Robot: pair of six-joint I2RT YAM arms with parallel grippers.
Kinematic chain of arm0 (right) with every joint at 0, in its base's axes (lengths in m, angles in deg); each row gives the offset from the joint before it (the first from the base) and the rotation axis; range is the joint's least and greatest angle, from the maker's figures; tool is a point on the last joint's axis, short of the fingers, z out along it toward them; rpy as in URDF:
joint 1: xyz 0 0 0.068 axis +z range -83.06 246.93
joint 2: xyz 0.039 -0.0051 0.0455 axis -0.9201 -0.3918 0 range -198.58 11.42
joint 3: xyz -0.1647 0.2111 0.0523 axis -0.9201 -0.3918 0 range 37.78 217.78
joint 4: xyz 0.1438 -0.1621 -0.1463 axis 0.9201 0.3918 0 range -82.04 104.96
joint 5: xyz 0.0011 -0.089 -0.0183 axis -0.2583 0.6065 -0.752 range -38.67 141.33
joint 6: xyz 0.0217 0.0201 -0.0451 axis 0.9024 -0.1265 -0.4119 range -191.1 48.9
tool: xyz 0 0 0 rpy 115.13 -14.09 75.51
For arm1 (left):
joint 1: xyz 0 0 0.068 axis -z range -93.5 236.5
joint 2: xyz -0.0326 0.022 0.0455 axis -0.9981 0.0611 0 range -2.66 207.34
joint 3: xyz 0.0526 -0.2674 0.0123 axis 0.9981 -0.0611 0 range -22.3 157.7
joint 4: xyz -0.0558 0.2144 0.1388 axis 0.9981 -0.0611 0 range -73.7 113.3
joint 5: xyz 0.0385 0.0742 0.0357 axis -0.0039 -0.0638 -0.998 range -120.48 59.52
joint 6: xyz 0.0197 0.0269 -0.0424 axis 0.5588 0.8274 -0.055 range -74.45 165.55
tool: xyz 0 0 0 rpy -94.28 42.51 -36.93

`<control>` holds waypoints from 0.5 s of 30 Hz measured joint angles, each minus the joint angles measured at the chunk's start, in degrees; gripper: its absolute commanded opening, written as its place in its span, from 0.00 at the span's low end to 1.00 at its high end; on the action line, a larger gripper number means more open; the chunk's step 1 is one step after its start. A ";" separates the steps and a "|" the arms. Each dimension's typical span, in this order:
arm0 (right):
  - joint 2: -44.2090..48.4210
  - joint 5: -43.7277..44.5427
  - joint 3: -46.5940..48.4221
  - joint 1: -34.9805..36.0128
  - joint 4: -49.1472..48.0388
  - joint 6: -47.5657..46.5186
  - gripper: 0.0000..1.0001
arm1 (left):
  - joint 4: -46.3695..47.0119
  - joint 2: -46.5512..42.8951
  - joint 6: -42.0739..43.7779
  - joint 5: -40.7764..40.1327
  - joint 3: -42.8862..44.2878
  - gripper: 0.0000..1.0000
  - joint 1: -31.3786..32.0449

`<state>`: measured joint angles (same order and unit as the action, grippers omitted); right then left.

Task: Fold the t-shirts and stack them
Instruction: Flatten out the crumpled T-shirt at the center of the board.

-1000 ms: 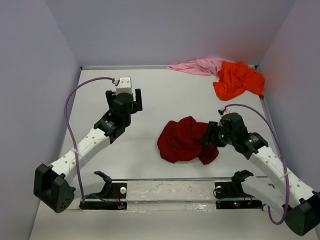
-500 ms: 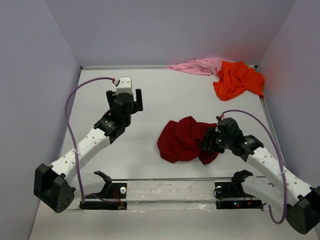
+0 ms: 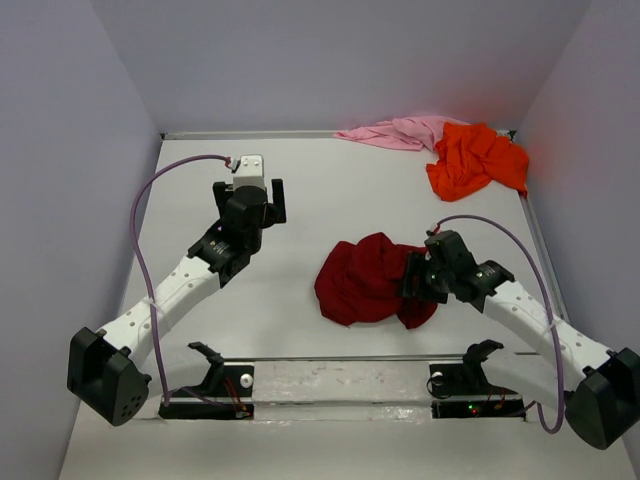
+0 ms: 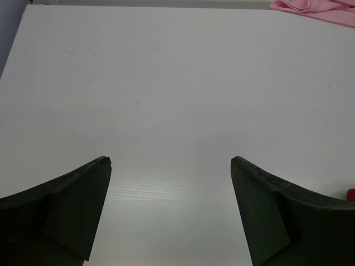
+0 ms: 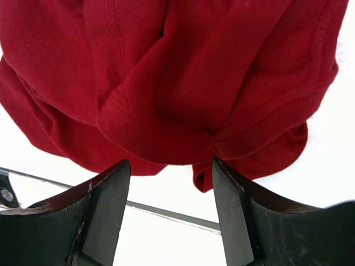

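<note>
"Where's the crumpled dark red cloth t-shirt [image 3: 365,280]?"

"Bunched in a heap on the white tabletop [image 3: 300,200], slightly longer side to side. I can't tell which way its collar points. The bright orange t-shirt [image 3: 475,158] and pale pink t-shirt [image 3: 395,131] lie well behind it, to its right."

"And the arms?"

"My right gripper [image 5: 169,166] reaches in low at the red shirt's right edge, fingers spread, pinching nothing. My left gripper [image 4: 171,160] hovers well to its left, elbow bent, fingers wide apart."
</note>
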<state>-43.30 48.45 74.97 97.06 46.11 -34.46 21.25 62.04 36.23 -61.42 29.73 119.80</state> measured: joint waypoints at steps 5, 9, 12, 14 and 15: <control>-3.48 1.05 1.88 0.00 -1.01 -1.46 0.66 | 0.00 0.00 -0.04 0.11 0.00 0.99 0.00; -4.79 1.33 2.21 0.00 -1.55 -2.38 0.65 | 0.00 0.00 -0.04 0.15 0.00 0.99 0.00; -4.98 2.12 2.54 0.00 -1.55 -3.04 0.59 | 0.00 0.00 -0.04 0.24 0.00 0.99 0.00; -4.98 2.56 2.75 0.00 -1.55 -3.45 0.45 | 0.00 0.00 -0.04 0.31 0.00 0.99 0.00; -5.01 2.91 2.84 0.00 -1.57 -3.58 0.39 | 0.00 0.00 -0.04 0.31 0.00 0.99 0.00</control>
<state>-48.31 51.36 77.81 97.06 44.54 -38.05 21.25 62.04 36.18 -61.11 29.73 119.80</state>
